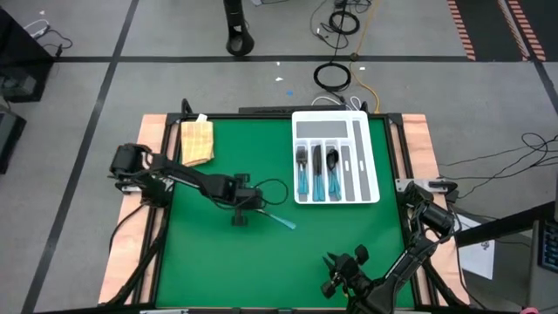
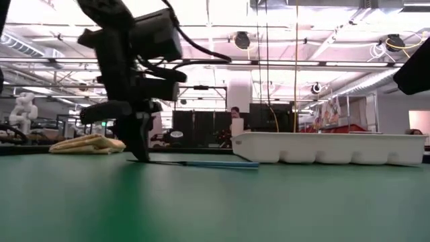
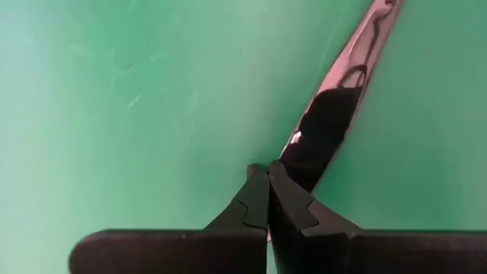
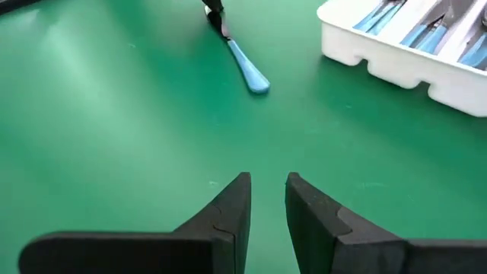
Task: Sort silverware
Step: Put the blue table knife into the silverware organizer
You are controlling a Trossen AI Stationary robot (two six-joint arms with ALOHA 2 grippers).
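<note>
Nearest me the right gripper (image 1: pixel 342 272) hung a little open and empty over the green mat (image 1: pixel 261 270). Farther in, the left gripper (image 1: pixel 241 212) had its fingers pressed together at the metal end of a blue-handled knife (image 1: pixel 281 221) lying flat. Beyond, the white compartmented plastic tray (image 1: pixel 336 157) held blue-handled forks (image 1: pixel 302 174), knives (image 1: pixel 318 174) and spoons (image 1: pixel 334 174) in three slots.

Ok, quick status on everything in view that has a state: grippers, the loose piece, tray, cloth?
Left gripper: shut on the loose utensil's metal end.
Loose utensil: flat on the mat.
Right gripper: slightly open, empty, near the front edge.
Tray: three slots hold silverware.
Cloth: folded at the back left.
</note>
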